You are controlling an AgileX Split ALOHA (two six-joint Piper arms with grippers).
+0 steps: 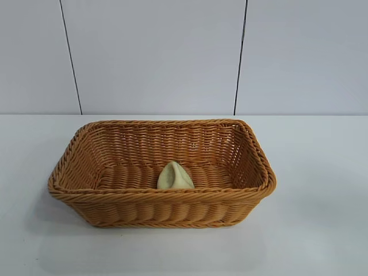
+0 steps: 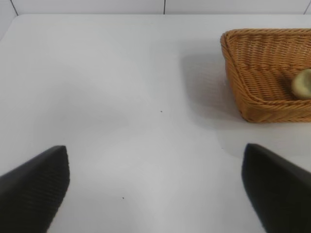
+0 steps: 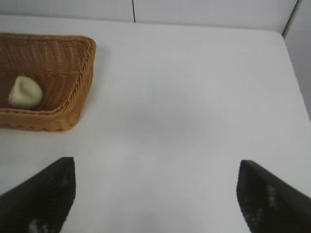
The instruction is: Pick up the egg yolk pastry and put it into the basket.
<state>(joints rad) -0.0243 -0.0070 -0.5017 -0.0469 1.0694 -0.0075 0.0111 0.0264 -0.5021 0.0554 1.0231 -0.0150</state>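
The egg yolk pastry [image 1: 175, 176], a small pale cream-yellow lump, lies inside the orange-brown wicker basket [image 1: 86, 167], on its floor near the front wall. The left wrist view catches the basket [image 2: 252, 73] with the pastry [image 2: 302, 83] at the picture's edge. In the right wrist view the pastry [image 3: 25, 91] rests in the basket [image 3: 77, 73] as well. My left gripper [image 2: 155, 167] is open over bare table, well away from the basket, with nothing between its fingers. My right gripper [image 3: 156, 179] is open too, empty, off to the basket's other side. Neither arm shows in the exterior view.
The basket stands mid-table on a white tabletop [image 1: 322, 172]. A pale panelled wall [image 1: 155, 52] with two dark vertical seams rises behind the table's far edge.
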